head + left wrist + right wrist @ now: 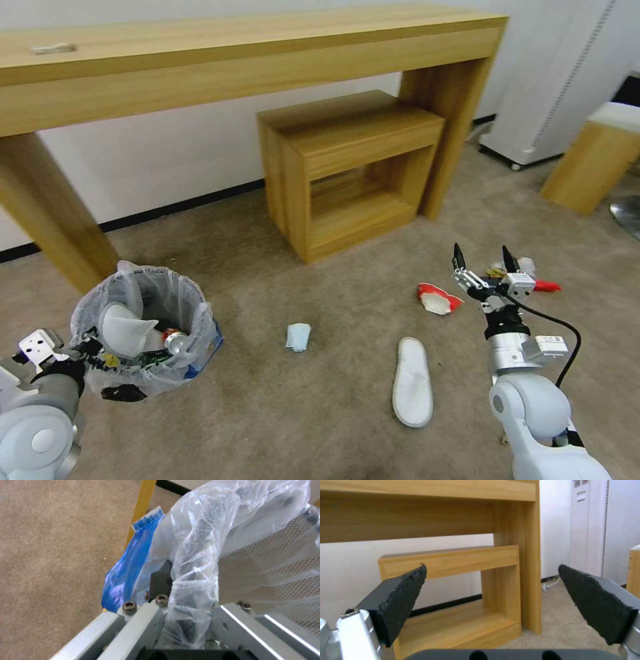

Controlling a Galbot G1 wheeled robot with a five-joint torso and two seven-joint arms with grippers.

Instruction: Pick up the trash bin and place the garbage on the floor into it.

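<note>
The trash bin stands on the floor at the left, lined with a crinkly clear bag and holding a white slipper and a can. My left gripper is shut on its rim; the left wrist view shows the gripper pinching the bag-covered rim of the trash bin. My right gripper hangs open above the carpet, close to a crushed red-white cup. More garbage lies around: a white slipper, a light-blue mask, a red wrapper.
A long wooden table spans the back, with a nested wooden stool under it and a table leg just behind the bin. A white unit and a wooden block stand at the right.
</note>
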